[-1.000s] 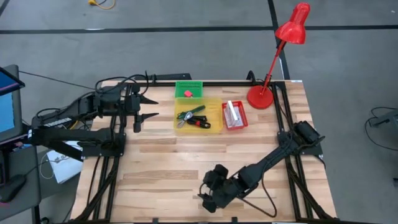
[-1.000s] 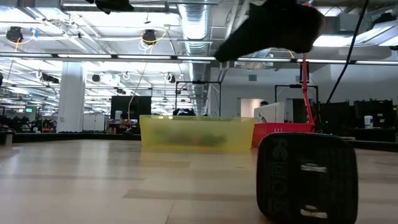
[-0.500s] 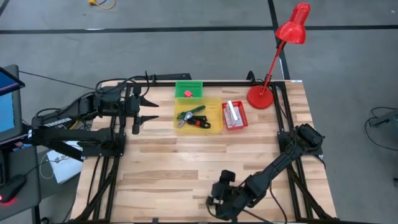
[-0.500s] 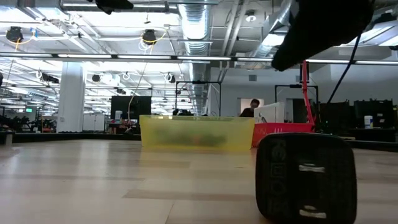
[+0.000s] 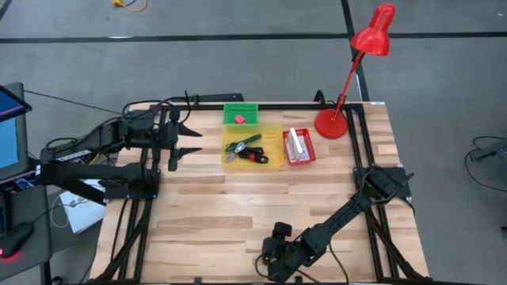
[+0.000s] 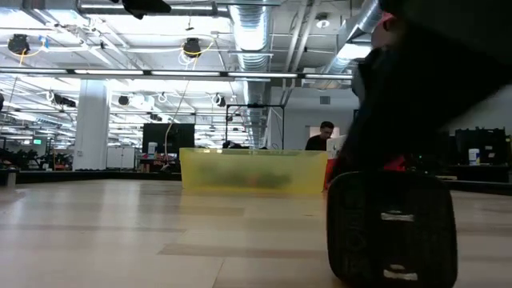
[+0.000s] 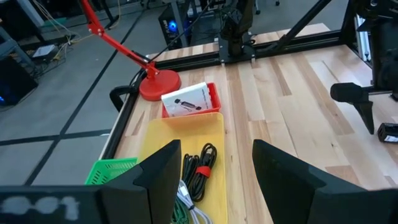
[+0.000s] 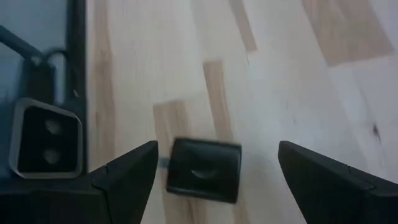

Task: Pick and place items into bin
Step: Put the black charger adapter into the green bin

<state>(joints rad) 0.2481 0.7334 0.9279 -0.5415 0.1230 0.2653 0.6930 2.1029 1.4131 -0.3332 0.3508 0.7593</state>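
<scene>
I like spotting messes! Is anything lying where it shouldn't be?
One small black boxy object lies alone on the bare wooden table near its front edge, far from the yellow bin with the bundled cables. The right gripper hovers open over it; the left gripper waits beside the bin.

From my remote station I can make out no readable text, label, brand or number in any view. The black block (image 6: 392,228) close to the low camera carries raised markings, too dim for me to read. The white carded package (image 7: 186,99) in the red tray (image 7: 213,95) shows dark print I cannot resolve. The monitor (image 5: 9,131) beside the table shows only a blue glow.
</scene>
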